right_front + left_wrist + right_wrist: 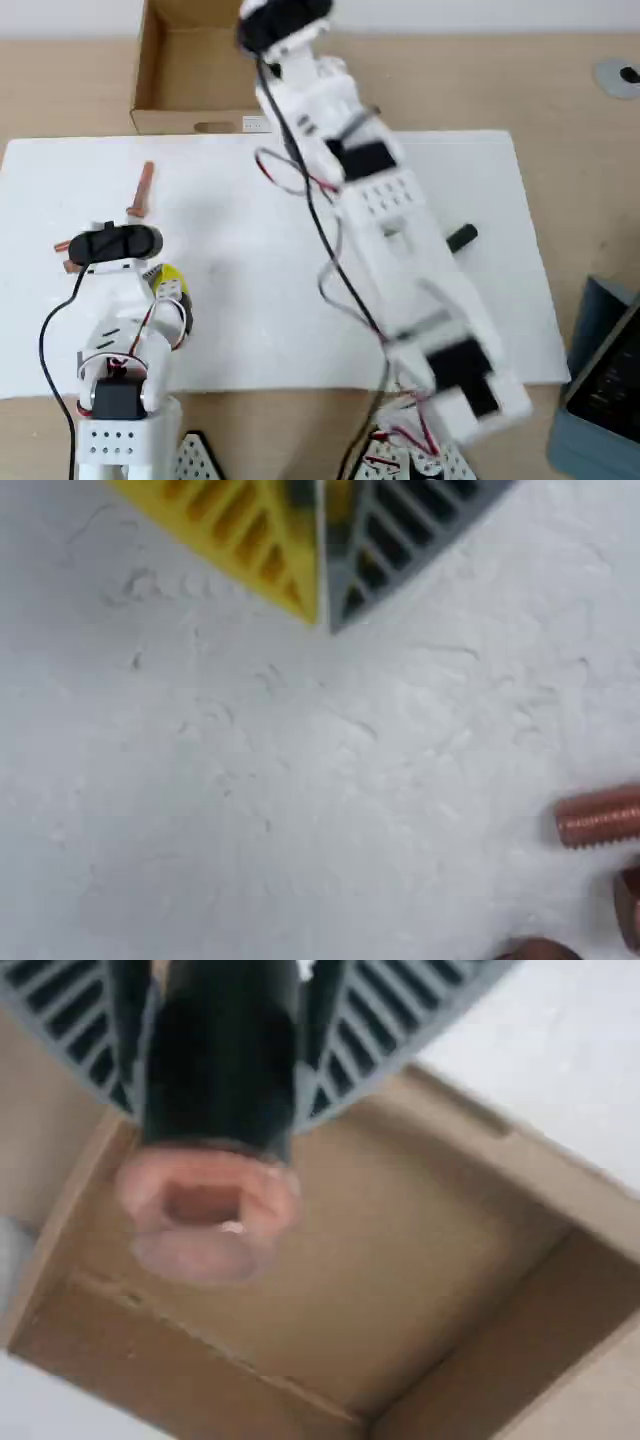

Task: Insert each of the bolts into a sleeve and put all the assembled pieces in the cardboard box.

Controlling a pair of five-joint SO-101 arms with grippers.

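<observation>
I am resting my left gripper low over the white textured mat. Its yellow and grey fingers are pressed tip to tip, gripping nothing. Loose copper-coloured threaded metal bolts are lying just beside it, one showing its thread, and a longer copper bolt is lying a little farther up the mat.

Farther right, I am holding my right gripper above the open brown cardboard box. It is clamped around an assembled piece, a smooth black cylindrical sleeve with a pinkish-copper bolt head, recessed in the middle, poking out of its lower end. The piece is hanging over the box's floor, apart from it.

I judge this to be the drop-off step. The next move calls for spreading these fingers so the piece falls within the walls, then lifting clear.

Rightmost, a short black sleeve is lying on the mat beside my right arm, so I judge more assembly is waiting.
</observation>
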